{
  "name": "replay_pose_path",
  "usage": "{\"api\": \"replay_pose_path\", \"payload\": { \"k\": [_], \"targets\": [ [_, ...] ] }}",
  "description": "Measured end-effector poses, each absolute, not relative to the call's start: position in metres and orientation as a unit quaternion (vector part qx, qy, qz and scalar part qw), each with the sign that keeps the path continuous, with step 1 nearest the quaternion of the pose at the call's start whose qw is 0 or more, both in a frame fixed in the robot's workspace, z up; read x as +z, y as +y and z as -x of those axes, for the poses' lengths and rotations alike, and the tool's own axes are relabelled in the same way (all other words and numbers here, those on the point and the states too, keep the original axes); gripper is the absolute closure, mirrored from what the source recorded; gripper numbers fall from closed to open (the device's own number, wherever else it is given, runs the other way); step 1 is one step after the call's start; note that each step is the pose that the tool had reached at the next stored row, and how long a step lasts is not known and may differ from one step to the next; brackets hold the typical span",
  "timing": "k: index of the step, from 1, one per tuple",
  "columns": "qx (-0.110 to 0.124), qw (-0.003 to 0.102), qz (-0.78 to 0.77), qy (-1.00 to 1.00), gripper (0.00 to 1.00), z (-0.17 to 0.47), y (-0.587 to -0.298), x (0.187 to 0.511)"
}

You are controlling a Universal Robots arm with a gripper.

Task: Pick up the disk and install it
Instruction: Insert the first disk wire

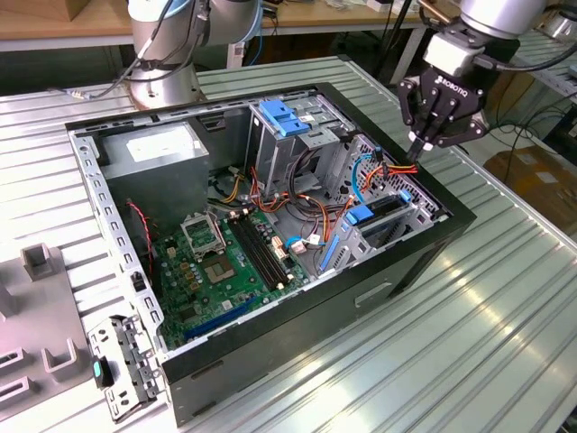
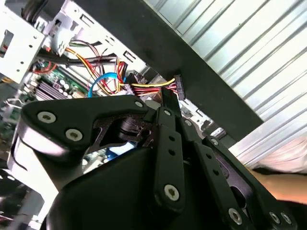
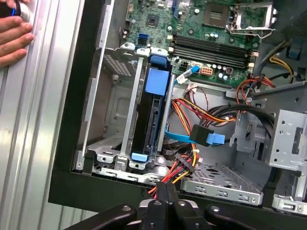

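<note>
Black pincer (image 1: pixel 420 153) pinched narrow, empty, tips just above the red-yellow power cable bundle (image 3: pixel 180 167) at the rim of the open black computer case (image 1: pixel 297 327). Silver disk in its blue plastic carrier (image 3: pixel 149 115) stands upright in the grey metal drive cage (image 3: pixel 115 120); rails hold it, looks seated.

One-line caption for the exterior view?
Gripper poised at the open computer case's rim near loose cables; the disk sits in its drive cage.
</note>
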State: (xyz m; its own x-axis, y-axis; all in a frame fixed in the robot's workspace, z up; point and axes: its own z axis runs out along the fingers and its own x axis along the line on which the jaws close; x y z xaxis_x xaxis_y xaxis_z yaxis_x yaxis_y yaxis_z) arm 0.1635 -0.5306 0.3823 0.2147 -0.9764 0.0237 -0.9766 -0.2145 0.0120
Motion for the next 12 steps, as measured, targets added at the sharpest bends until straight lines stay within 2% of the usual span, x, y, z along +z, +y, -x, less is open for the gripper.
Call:
{"api": "replay_pose_path", "payload": {
  "k": [9,12],
  "targets": [
    [0.007,0.012,-0.83,-0.558,0.89,-0.1669,-0.5307,0.3824],
    [0.007,0.012,-0.849,-0.529,0.84,-0.1669,-0.5306,0.3821]
  ]
}}
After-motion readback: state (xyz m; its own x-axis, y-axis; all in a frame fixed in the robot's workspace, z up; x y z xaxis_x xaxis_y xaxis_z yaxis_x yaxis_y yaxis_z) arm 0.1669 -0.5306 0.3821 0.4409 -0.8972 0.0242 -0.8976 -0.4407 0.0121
